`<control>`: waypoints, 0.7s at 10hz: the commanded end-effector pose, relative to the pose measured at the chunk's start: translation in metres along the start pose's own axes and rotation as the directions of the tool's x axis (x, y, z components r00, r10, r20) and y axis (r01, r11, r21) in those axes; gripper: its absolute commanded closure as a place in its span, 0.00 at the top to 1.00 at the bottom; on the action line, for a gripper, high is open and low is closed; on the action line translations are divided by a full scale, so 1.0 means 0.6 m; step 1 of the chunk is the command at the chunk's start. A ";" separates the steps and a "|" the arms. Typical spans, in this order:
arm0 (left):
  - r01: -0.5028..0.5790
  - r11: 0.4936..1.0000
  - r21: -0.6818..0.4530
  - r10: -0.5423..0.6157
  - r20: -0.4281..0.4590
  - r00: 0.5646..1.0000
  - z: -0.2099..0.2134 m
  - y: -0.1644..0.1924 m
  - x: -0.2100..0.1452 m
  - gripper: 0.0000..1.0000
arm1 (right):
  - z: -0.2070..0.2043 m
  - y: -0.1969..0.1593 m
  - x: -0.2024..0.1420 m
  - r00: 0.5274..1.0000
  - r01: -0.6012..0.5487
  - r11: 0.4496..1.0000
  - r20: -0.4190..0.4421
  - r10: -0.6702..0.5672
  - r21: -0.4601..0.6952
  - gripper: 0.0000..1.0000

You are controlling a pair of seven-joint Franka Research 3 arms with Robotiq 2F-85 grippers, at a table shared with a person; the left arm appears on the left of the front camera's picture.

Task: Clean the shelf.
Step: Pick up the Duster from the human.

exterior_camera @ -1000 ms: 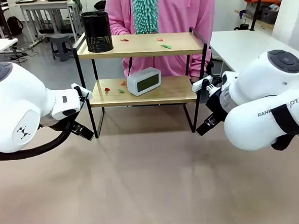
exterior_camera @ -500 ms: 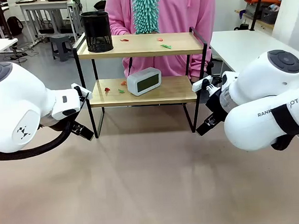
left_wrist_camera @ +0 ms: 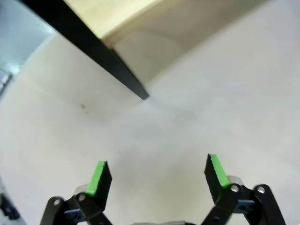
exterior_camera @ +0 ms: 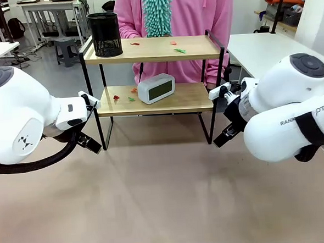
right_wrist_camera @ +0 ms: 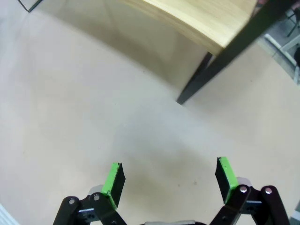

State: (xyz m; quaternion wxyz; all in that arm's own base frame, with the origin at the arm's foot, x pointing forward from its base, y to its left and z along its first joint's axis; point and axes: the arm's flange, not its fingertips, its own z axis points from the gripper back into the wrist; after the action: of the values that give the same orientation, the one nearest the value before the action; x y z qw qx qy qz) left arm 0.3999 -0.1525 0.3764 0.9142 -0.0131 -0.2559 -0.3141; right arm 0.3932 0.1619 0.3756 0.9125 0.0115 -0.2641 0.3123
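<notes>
beige table (exterior_camera: 166, 198), littered shelf (exterior_camera: 152, 49), both tools agape

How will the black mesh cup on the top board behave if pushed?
Probably light: the black mesh cup has open mesh walls and nothing sticks out of it. Taller than wide, so a high push may tip it, then it could roll. It stands near a top corner of the shelf, so a shove might send it off.

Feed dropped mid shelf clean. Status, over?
Left gripper, right gripper open, empty, either side of shelf. Red and green scraps on both boards. Alarm clock, mesh pen cup in the way.
</notes>
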 end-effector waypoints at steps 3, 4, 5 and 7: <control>-0.154 0.926 -0.344 0.159 -0.013 0.987 0.270 0.091 -0.112 1.00 | 0.274 -0.141 -0.089 0.831 0.536 0.746 -0.087 -0.550 0.396 1.00; -0.286 0.864 -0.415 0.354 0.094 0.931 0.317 0.141 -0.169 1.00 | 0.311 -0.200 -0.155 0.707 0.624 0.559 -0.090 -0.701 0.546 1.00; -0.367 0.756 -0.543 0.540 0.200 0.817 0.346 0.196 -0.230 1.00 | 0.320 -0.255 -0.227 0.609 0.619 0.393 -0.100 -0.787 0.680 1.00; -0.458 0.540 -0.706 0.797 0.254 0.548 0.338 0.284 -0.355 1.00 | 0.271 -0.349 -0.377 0.334 0.577 0.053 -0.176 -0.926 0.815 1.00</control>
State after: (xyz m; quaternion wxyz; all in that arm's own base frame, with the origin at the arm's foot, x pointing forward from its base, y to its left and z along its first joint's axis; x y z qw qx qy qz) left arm 0.2669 0.1296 0.5286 0.8649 -0.3835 -0.3059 -0.1061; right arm 0.2673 -0.1363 0.4814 0.8645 0.4598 -0.2031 -0.0030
